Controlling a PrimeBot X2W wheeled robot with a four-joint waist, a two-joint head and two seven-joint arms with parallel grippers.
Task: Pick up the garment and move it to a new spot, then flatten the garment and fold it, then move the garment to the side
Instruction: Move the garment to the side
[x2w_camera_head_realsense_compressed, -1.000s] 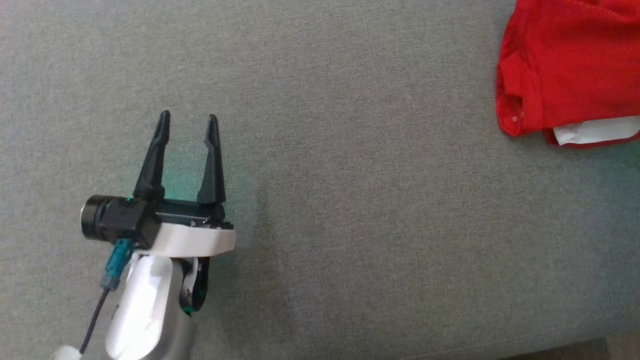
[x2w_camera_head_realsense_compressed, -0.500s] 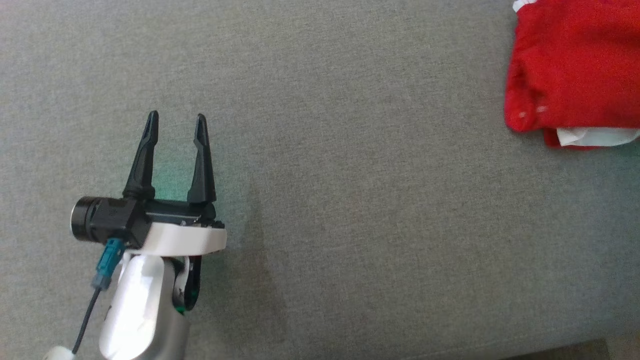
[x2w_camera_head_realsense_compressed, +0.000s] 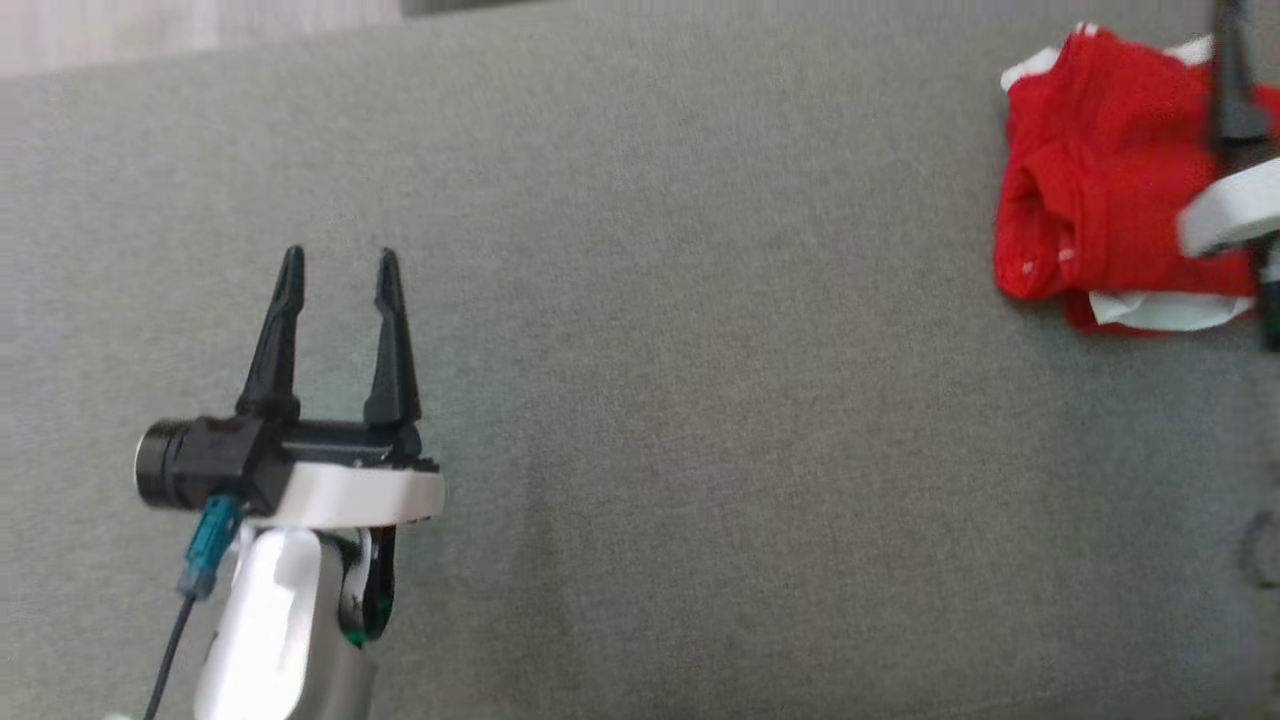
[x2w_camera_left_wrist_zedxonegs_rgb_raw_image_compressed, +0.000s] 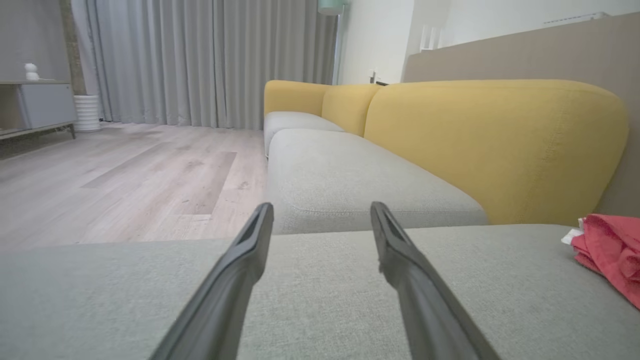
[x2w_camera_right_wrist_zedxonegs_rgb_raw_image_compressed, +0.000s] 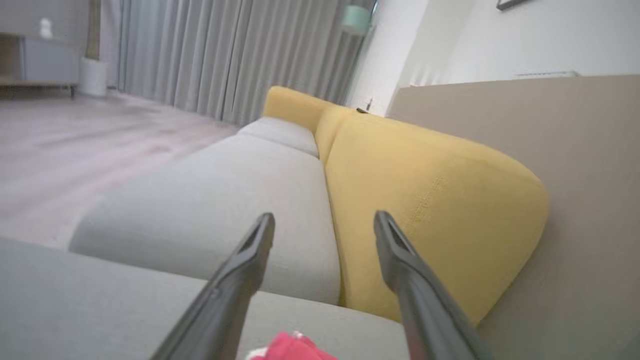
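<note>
My right claw (x2w_camera_right_wrist_zedxonegs_rgb_raw_image_compressed: 324, 216) has just sprung open above the red garment (x2w_camera_head_realsense_compressed: 1100, 190), bunched near the grey seat cushion (x2w_camera_head_realsense_compressed: 700, 400)'s right edge; my left claw (x2w_camera_head_realsense_compressed: 340, 257) gapes wide too, both empty.

You look down on a grey upholstered surface (x2w_camera_head_realsense_compressed: 700, 450). Beyond it stands a sofa with yellow backrests (x2w_camera_left_wrist_zedxonegs_rgb_raw_image_compressed: 490, 150), beside a pale wooden floor (x2w_camera_left_wrist_zedxonegs_rgb_raw_image_compressed: 125, 175), grey curtains (x2w_camera_left_wrist_zedxonegs_rgb_raw_image_compressed: 200, 60) and a grey cabinet (x2w_camera_left_wrist_zedxonegs_rgb_raw_image_compressed: 45, 102).

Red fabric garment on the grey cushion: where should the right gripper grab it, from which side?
Likely the bulging left fold of the red fabric garment, from above with the right gripper: it stands rounded off the grey cushion; the white hem lies flat.
</note>
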